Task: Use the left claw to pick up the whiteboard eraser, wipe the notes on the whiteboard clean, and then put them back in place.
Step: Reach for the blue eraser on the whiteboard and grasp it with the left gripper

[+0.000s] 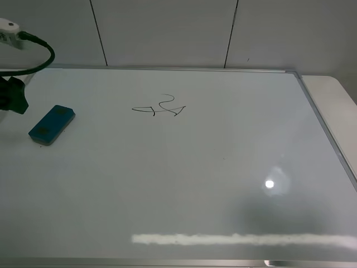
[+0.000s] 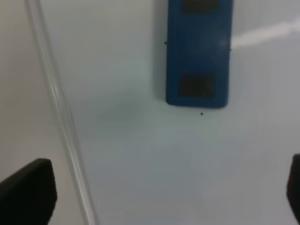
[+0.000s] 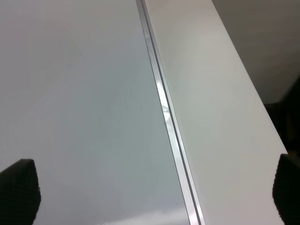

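We're hanging the left jaws wide over the whiteboard (image 2: pixel 140 154) edge, whiteboard eraser (image 2: pixel 198 51) lying just inside; right jaws gaping too.

1. A blue whiteboard eraser (image 2: pixel 198 51) lies flat on the whiteboard (image 2: pixel 140 154).
2. The eraser has two dark squares (image 2: pixel 197 85) on its top; one is partly cut off by the picture's edge.
3. A tiny black dot (image 2: pixel 201 113) sits on the board just beside the eraser's end.
4. A shiny edge strip (image 2: pixel 61 108) runs along the board, with the pale tabletop (image 2: pixel 21 84) past it.
5. The left gripper (image 2: pixel 161 194) has black jaws spread wide, with nothing between them.
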{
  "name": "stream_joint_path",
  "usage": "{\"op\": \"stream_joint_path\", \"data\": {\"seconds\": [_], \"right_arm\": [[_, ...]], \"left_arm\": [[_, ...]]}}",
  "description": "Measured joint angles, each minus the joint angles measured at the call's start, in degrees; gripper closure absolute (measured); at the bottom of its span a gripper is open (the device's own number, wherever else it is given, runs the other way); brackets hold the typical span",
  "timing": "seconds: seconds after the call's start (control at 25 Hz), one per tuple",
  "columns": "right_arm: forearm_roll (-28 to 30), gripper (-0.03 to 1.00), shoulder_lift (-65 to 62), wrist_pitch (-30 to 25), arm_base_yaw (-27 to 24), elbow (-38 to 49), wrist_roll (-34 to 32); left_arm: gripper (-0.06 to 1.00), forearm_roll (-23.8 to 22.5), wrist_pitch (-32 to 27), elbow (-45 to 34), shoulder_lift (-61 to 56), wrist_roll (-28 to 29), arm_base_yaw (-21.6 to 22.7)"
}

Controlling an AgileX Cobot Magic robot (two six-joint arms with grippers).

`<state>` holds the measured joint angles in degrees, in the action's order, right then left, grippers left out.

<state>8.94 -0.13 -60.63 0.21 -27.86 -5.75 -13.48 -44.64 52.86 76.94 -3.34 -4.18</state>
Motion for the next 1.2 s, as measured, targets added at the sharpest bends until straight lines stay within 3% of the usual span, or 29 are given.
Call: {"op": "stream_joint_path", "data": {"seconds": [0.28, 0.56, 0.76, 0.92, 1.2], "right_arm": [[0.0, -0.02, 0.0, 0.0, 0.0, 0.0, 0.0], [0.0, -0.02, 0.0, 0.0, 0.0, 0.0, 0.0], [0.0, -0.02, 0.0, 0.0, 0.0, 0.0, 0.0], [0.0, -0.02, 0.0, 0.0, 0.0, 0.0, 0.0], [0.0, -0.02, 0.0, 0.0, 0.0, 0.0, 0.0]], "left_arm": [[-0.05, 2.8, 3.2, 0.0, 4.7, -1.8, 4.1], [-0.05, 7.0, 1.8, 5.5, 9.2, -5.6, 8.0], [-0.05, 7.8, 4.5, 6.5, 10.1, -7.7, 8.8], [-0.05, 11.4, 8.1, 6.6, 10.8, -12.4, 9.5], [-0.05, 18.7, 7.6, 7.4, 15.8, -22.2, 12.8]]}}
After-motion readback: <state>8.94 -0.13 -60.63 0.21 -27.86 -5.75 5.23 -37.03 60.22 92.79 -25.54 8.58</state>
